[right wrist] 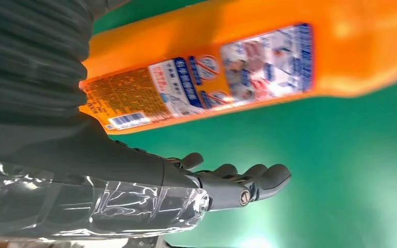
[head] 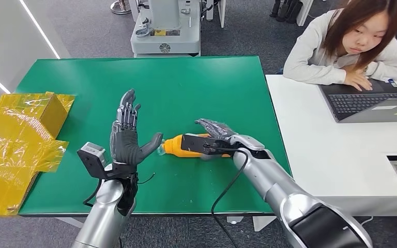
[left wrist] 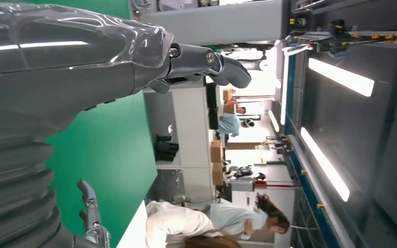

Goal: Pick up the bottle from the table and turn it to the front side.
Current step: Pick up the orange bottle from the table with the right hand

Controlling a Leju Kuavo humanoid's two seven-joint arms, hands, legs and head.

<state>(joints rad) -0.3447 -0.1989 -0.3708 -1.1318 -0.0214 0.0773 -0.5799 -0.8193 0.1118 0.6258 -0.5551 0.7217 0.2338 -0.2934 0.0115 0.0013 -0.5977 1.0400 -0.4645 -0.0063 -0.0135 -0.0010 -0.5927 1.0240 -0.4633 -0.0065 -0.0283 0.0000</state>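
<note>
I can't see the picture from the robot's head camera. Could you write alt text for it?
An orange bottle lies on its side on a green table, with the robot's right hand over it and its left hand raised open beside it. Yellow wrapped boxes sit at the left, and a person works at a laptop on a white desk.

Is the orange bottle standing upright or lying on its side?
Lying on its side. The bottle stretches flat along the green table, cap end toward the left hand.
</note>
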